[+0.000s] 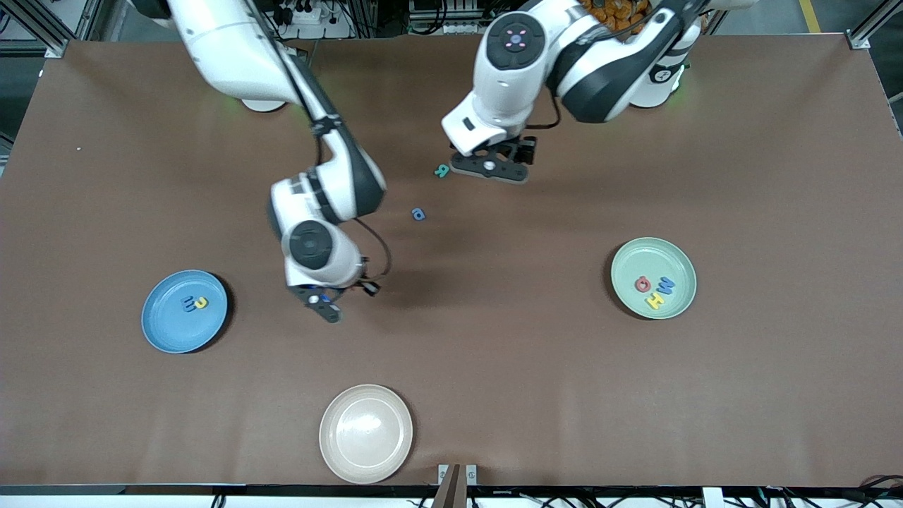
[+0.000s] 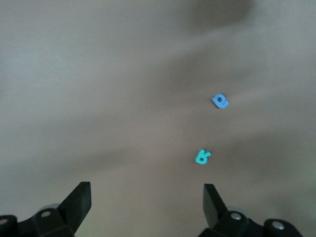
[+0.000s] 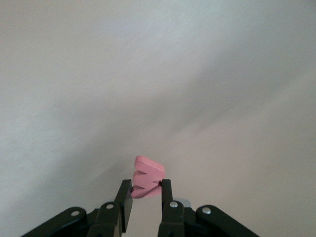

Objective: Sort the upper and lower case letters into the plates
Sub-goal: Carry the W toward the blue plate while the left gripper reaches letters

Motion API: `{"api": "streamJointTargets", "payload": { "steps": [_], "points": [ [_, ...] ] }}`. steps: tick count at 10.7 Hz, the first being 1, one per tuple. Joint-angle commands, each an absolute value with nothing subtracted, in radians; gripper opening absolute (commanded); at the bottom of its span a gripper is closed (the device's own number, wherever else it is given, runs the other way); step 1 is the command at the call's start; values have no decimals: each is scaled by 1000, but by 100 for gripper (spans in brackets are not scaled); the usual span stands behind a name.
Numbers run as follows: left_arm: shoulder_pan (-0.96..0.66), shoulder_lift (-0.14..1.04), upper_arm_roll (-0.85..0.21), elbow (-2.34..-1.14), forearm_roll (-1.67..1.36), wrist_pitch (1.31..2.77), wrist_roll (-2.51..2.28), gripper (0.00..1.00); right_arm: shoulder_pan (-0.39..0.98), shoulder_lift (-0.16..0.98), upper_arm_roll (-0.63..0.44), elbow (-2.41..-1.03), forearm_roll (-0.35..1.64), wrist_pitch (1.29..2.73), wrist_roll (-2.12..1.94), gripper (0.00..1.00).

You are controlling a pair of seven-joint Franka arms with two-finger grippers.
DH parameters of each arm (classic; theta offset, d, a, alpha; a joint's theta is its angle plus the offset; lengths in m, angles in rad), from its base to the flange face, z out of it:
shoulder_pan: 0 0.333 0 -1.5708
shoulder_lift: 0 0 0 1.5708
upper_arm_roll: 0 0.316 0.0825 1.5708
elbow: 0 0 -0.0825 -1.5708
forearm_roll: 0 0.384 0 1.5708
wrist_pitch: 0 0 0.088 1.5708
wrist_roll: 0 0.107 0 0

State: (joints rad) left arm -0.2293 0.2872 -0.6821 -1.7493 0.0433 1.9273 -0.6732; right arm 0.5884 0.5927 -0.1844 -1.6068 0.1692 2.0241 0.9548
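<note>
Nearest us sits an empty cream plate [image 1: 365,433]. Our right end effector [image 1: 323,302] pinches a pink letter [image 3: 146,178] over the desk [image 1: 494,367]; we should carry it level toward the blue plate [image 1: 166,331] at nine o'clock. The left end effector [image 1: 489,166], spread wide, hovers beside the teal letter [image 1: 441,170].

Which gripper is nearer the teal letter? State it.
Left. The left gripper hangs open right beside the teal letter. The right gripper, shut on a pink letter, is over bare table toward the sky blue plate.
</note>
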Motion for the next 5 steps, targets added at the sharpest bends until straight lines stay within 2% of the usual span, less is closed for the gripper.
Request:
{"api": "streamJointTargets", "payload": {
  "steps": [1, 5],
  "points": [
    [-270, 296, -680, -1828, 40, 2058, -683, 100, 511, 477, -169, -1756, 146, 2037, 779, 0],
    [-366, 418, -678, -1847, 161, 2172, -705, 100, 330, 434, -176, -1827, 98, 2036, 443, 0]
  ]
}}
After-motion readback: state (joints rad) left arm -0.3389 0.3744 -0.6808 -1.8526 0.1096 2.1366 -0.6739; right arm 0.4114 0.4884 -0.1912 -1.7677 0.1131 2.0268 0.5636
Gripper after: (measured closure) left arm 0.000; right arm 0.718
